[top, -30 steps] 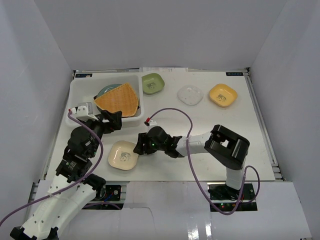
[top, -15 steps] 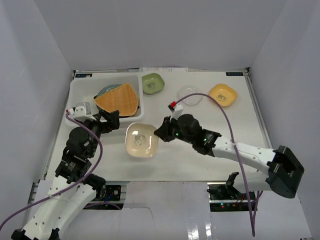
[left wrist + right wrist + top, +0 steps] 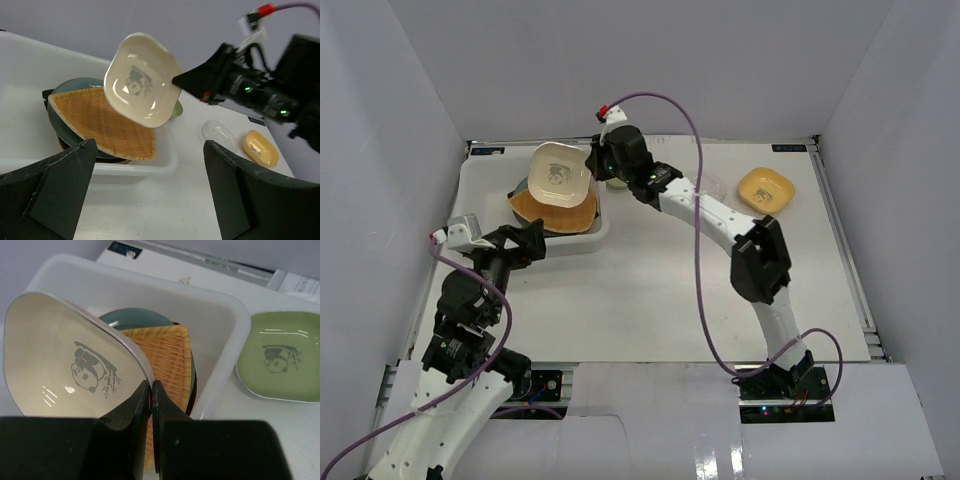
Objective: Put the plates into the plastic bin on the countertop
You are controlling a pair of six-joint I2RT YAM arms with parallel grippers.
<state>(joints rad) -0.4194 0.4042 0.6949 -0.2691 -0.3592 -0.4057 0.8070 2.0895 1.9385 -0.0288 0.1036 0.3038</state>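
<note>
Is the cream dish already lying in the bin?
No, the right hand pinches the cream dish by its rim and holds it tilted in the air above the fan plate in the bin.

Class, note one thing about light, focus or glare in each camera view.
Top external: soft even light, no hard shadows. Left wrist: own fingers dark, showing little detail. Right wrist: small glare streaks on the cream dish.

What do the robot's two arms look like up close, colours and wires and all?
The left arm and right arm have white shells with black joints; a purple cable loops loosely along each. The left pincer and right pincer are black with wedge-shaped fingers. Near the right wrist sit small green lights and a red-and-white plug.
</note>
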